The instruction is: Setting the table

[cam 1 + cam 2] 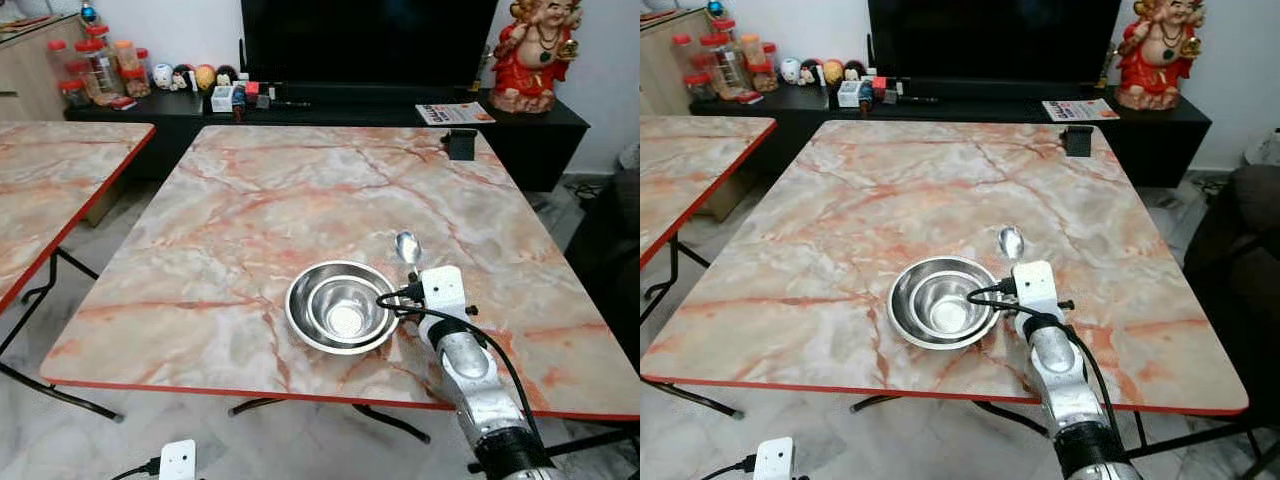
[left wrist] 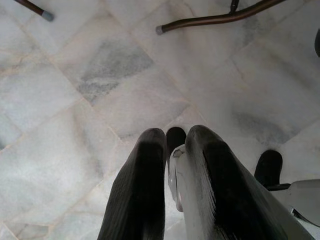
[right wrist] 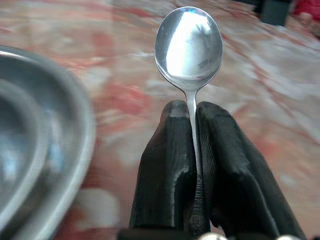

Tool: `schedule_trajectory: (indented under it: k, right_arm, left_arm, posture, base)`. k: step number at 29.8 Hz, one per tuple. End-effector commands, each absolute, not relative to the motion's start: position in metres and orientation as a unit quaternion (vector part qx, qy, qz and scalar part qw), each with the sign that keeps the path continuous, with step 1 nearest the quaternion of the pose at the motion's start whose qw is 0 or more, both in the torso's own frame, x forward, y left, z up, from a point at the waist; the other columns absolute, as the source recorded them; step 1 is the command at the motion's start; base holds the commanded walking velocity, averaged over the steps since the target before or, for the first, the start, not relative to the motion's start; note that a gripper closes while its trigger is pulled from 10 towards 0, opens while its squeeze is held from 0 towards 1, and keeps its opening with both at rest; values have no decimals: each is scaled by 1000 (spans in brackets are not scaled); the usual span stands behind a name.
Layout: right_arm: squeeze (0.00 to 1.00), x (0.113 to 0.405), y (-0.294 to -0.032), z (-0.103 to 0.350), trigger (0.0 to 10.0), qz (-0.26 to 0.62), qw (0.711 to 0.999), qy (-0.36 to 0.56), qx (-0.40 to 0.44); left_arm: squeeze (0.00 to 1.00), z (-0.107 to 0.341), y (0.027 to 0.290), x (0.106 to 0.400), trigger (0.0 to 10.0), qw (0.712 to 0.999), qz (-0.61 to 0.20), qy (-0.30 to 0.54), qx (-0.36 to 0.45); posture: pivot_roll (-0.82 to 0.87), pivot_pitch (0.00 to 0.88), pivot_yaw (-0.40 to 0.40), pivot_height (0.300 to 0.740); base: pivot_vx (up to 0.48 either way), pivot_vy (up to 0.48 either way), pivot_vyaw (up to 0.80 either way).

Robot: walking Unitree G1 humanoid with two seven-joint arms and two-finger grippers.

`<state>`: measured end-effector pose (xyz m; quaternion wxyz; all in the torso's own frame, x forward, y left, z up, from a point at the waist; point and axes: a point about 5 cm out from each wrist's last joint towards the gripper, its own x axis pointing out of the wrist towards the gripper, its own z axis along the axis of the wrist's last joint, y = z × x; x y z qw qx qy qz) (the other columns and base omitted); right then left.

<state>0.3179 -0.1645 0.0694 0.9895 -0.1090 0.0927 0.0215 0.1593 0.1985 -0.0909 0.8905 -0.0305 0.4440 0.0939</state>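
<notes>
Right gripper (image 3: 194, 150): I am pinching the handle of a spoon (image 3: 189, 45) between my two black fingers, closed tight on it.
Spoon: its bowl is sticking out past my fingertips, pointing away from me and hovering just over the table (image 1: 250, 200); I cannot tell whether it is touching the top.
Bowls (image 1: 341, 306): two steel bowls are sitting one inside the other near the table's front edge, just to the left of the spoon and my wrist.
Right arm (image 1: 470, 375): I am reaching it up from below the front edge, over the tabletop, forearm angled forward, a black cable looping from the wrist toward the bowls' rim.
Left gripper (image 2: 172, 190): I am letting it hang low over the tiled floor (image 2: 100, 100), fingers close together with something pale showing between them; I cannot tell what.
Surroundings: a second table (image 1: 50, 190) is standing to the left, a small dark object (image 1: 461, 143) is lying at the far right corner, and a black cabinet (image 1: 330, 110) with jars (image 1: 95, 65) and a red statue (image 1: 535, 50) is running behind.
</notes>
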Motion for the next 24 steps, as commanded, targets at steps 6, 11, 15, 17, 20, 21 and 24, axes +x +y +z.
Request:
schedule_trajectory:
  k: [6,11,15,17,20,21,24]
  right_arm:
    - [0,312,-165,70,10000,16,985,129,-111]
    - [0,305,-160,64,10000,19,982,158,-96]
    - [0,300,-160,63,10000,12,981,172,-85]
    - [0,298,-160,63,10000,9,980,178,-87]
    - [0,294,-165,61,10000,-9,977,193,-92]
    - [0,292,-167,61,10000,-18,976,199,-91]
    - [0,291,-168,61,10000,-19,975,202,-91]
  left_arm:
    - [0,-92,198,158,10000,889,88,448,-32]
    - [0,-91,198,160,10000,890,85,447,-29]
    - [0,-91,197,159,10000,890,80,448,-28]
    - [0,-91,197,159,10000,890,79,448,-27]
    - [0,-92,197,159,10000,890,77,449,-26]
    - [0,-91,197,159,10000,890,77,449,-26]
    - [0,-91,197,159,10000,890,74,449,-25]
  posture:
    - [-80,0,3,740]
    - [-79,0,3,740]
    - [-84,0,6,740]
    - [-85,0,7,740]
    - [-82,0,6,740]
    - [-86,0,9,740]
    - [-88,0,12,740]
  base:
    - [0,0,0]
    - [0,0,0]
    - [0,0,0]
    - [0,0,0]
    - [0,0,0]
    - [0,0,0]
    - [0,0,0]
